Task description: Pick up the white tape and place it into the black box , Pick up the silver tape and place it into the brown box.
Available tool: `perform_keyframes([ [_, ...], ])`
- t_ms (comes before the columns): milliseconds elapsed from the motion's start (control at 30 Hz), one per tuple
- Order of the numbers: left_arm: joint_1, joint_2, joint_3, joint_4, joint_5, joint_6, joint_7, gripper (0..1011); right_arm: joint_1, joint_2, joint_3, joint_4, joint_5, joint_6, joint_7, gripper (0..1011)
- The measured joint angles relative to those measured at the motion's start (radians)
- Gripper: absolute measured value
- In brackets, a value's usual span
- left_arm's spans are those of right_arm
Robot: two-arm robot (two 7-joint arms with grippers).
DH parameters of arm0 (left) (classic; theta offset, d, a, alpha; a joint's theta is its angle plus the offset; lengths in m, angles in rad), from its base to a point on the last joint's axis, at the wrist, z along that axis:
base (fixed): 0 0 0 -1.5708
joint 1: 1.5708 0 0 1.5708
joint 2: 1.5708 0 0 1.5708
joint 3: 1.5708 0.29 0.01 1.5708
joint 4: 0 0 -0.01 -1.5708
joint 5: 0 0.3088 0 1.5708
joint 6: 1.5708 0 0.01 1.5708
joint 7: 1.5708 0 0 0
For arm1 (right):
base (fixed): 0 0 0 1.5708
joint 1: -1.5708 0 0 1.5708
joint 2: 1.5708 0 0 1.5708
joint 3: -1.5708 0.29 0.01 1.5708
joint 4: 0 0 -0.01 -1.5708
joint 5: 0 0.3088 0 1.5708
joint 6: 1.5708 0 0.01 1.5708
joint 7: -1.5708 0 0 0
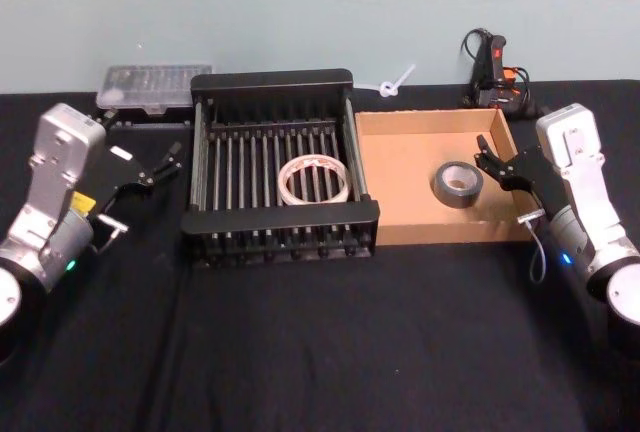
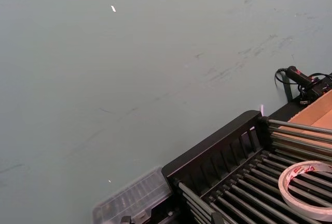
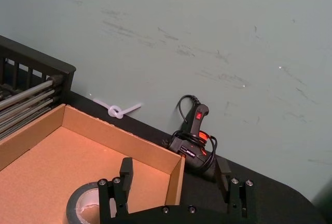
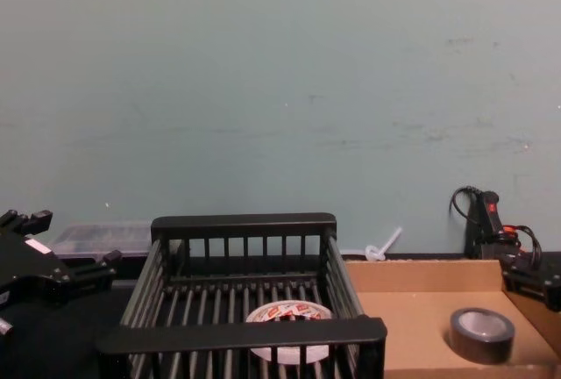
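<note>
The white tape [image 1: 313, 180] with red print lies flat on the ribbed floor of the black box [image 1: 270, 80] at the table's middle; it is also in the chest view [image 4: 289, 313] and the left wrist view [image 2: 306, 187]. The silver tape [image 1: 458, 184] lies in the brown box [image 1: 400, 172] just right of the crate. My right gripper [image 1: 492, 162] hovers open and empty over the box's right side, the roll [image 3: 83, 203] just below and ahead of its fingers [image 3: 126, 172]. To the left of the crate, my left gripper [image 1: 162, 164] is open and holds nothing.
A clear plastic case [image 1: 155, 87] lies left of the crate at the back. A black and red power tool [image 1: 493, 72] with its cord stands behind the brown box, and a white cable tie [image 1: 393, 82] lies beside it. The wall rises close behind.
</note>
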Motion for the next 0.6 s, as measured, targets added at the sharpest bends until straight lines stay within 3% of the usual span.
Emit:
perform_keyframes([
  [600, 0.000, 0.000, 0.000, 0.000, 0.000, 0.000, 0.000, 1001, 0.000, 0.000, 0.000, 0.000, 0.000, 0.000, 0.000, 1002],
])
